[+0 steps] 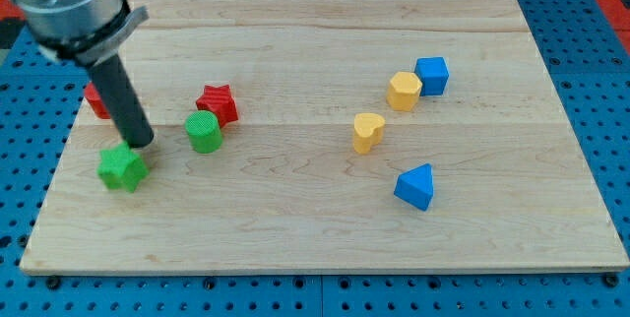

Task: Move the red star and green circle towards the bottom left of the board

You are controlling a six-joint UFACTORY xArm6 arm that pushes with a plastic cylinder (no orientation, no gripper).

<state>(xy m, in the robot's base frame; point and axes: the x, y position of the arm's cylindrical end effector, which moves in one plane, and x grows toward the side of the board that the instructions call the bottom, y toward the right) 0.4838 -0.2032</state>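
The red star [218, 103] lies on the wooden board [315, 228] left of centre. The green circle [204, 131] stands just below and to the left of it, touching or nearly touching it. My tip [140, 144] is to the left of the green circle, a short gap away. It stands right above a green star [122, 167] and touches or almost touches that block's top edge. The rod leans up to the view's top left.
A red block [96, 99] sits partly hidden behind the rod at the left edge. At the right are a yellow hexagon [404, 91], a blue cube [431, 75], a yellow heart [368, 132] and a blue triangle [415, 186].
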